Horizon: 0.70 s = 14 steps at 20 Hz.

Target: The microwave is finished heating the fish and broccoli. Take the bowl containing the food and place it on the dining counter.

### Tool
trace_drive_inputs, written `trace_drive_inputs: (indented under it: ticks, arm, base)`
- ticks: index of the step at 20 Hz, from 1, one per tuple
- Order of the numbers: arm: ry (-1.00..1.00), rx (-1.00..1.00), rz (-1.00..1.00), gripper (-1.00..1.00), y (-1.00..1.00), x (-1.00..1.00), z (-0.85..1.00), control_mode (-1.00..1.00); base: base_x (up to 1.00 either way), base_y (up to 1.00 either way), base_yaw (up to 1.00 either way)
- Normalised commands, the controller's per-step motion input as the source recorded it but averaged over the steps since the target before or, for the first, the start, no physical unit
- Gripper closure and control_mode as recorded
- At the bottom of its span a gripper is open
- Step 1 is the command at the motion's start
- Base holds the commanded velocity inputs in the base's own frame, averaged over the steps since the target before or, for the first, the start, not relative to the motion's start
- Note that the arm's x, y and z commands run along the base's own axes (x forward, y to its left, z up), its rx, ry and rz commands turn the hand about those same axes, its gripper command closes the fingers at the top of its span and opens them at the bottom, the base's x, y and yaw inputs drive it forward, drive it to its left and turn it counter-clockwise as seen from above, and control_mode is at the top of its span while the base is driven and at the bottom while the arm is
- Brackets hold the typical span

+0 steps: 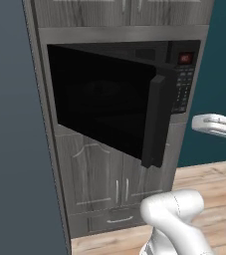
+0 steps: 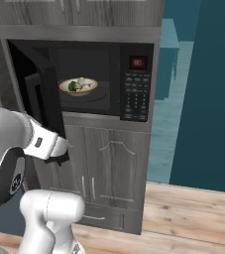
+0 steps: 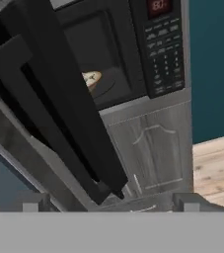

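Observation:
The microwave (image 2: 104, 79) stands with its dark door (image 2: 42, 94) swung out to the left. On the turntable inside sits the bowl (image 2: 78, 88), cream with a tan rim, holding the green broccoli (image 2: 73, 86) and the pale fish (image 2: 82, 82). In the hand view the bowl (image 3: 91, 78) peeks past the door's edge (image 3: 59, 104). My gripper (image 2: 59, 158) hangs in front of the open door, well in front of the bowl. Its fingertips (image 3: 30, 205) stand wide apart and open with nothing between them. The dining counter is out of view.
The door's bar handle (image 1: 154, 119) juts toward me. The button panel with a red display (image 2: 136, 84) is right of the cavity. Grey cabinets (image 2: 109, 168) are below, a tall dark panel (image 1: 10, 149) to the left, and wood floor (image 2: 193, 213) and a teal wall to the right.

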Motion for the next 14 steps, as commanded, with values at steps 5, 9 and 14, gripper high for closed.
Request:
trace_drive_inputs:
  ticks: [5,9,14]
  arm:
    - [0.0,0.31,0.35,-1.0,-1.0,0.15,0.09,-1.0]
    - [0.07,0.35,0.34,-1.0,-0.83,0.82,-0.14,-1.0]
    - [0.15,0.34,0.22,-1.0,-0.29,0.99,-0.05,-1.0]
  base:
    - [0.0,0.0,0.0]
    - [0.0,0.0,0.0]
    - [0.0,0.0,0.0]
